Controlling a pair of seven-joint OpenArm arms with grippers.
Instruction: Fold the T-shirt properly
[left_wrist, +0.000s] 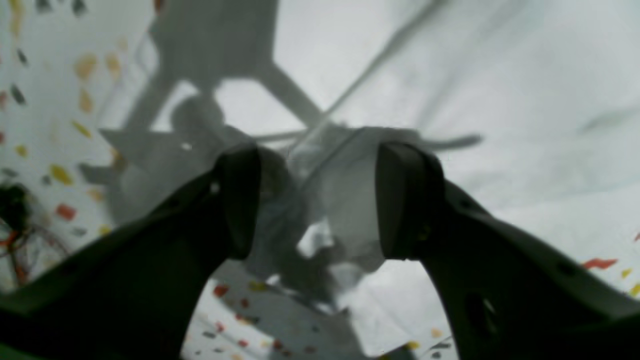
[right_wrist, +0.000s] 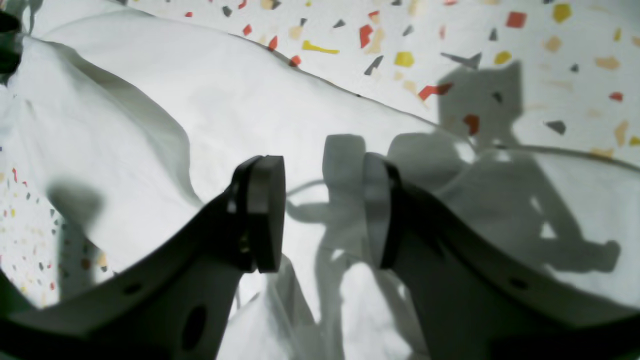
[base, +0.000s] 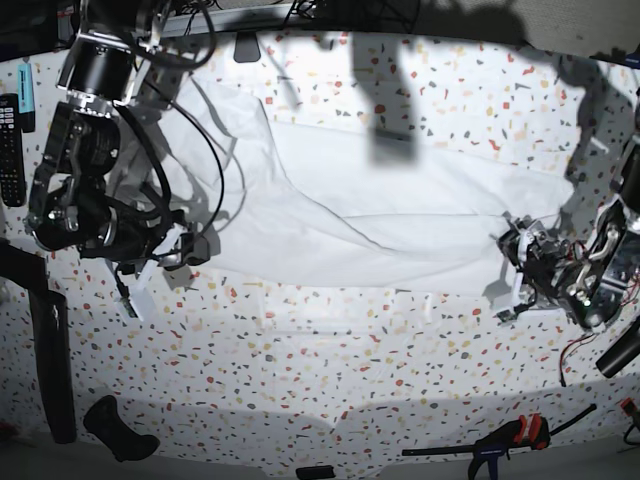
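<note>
- Across the speckled tabletop (base: 330, 340) the T-shirt (base: 400, 215) is spread, stretched lengthwise between the two arms and already narrowed to a long band, with loose folds towards the right arm's end.
- At the far end of the cloth the left gripper (left_wrist: 317, 202) is seen with its fingers part-open; a bunched, translucent edge of fabric lies between the pads, though whether it is truly pinched cannot be told.
- The right gripper (right_wrist: 322, 215) is held part-open well above the cloth; nothing is seen clamped between its pads, and only its shadow falls on the fabric.
- The step in hand is judged to be the taking of both ends for the next fold.
- Each end should be gathered through all its layers before closing, so that no single layer is lifted alone.
- Both ends are best raised together and kept level, so that the band is carried over without twisting.
- The cloth is soft, thin and matt white, with shallow creases and a raised hem line; slipping and sagging are to be expected.
- By contrast, the tabletop is hard, smooth and flecked with red, yellow and grey chips.
</note>
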